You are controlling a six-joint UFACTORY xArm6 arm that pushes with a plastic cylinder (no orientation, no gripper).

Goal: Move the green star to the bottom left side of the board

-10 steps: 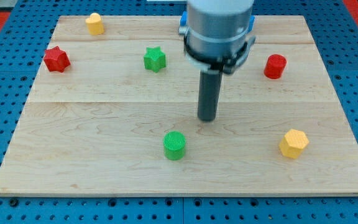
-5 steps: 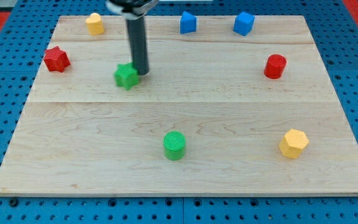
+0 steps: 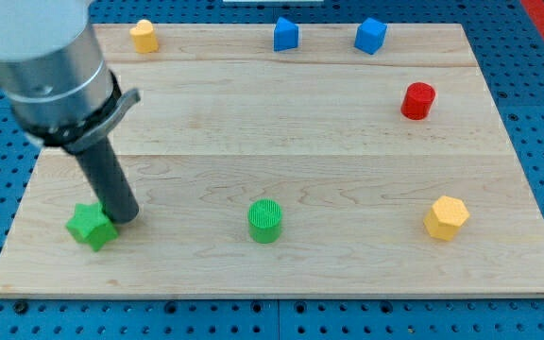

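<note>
Just the one camera view here, so everything gets placed off the green star (image 3: 92,227).

The green star is parked near the bottom left corner of the table (image 3: 348,274), a little in from both edges. My tip (image 3: 127,218) is pressed right up against the star's upper right side, touching or as good as. That makes sense for the job: a push from up and to the right sends the block down and left, which is exactly where it's wanted. There's no tool as such, only a plain rod, so nothing can be opened, closed or held; the star is only being nudged, not gripped.

Looks-wise, the star is a bright green chunky little block with stubby points, sitting flat, a point aimed toward the bottom of the view. Its right edge is slightly tucked behind the rod.

To the star's right, well apart, a green cylinder (image 3: 265,220) is seen, and far beyond that a yellow hexagonal block (image 3: 446,217). Up and far right of the star a red block (image 3: 418,100) is found, with two blue blocks (image 3: 286,34) (image 3: 370,35) along the top edge and a yellow block (image 3: 143,35) above the star at the top.

Task judged pretty much done, maybe one last nudge.
</note>
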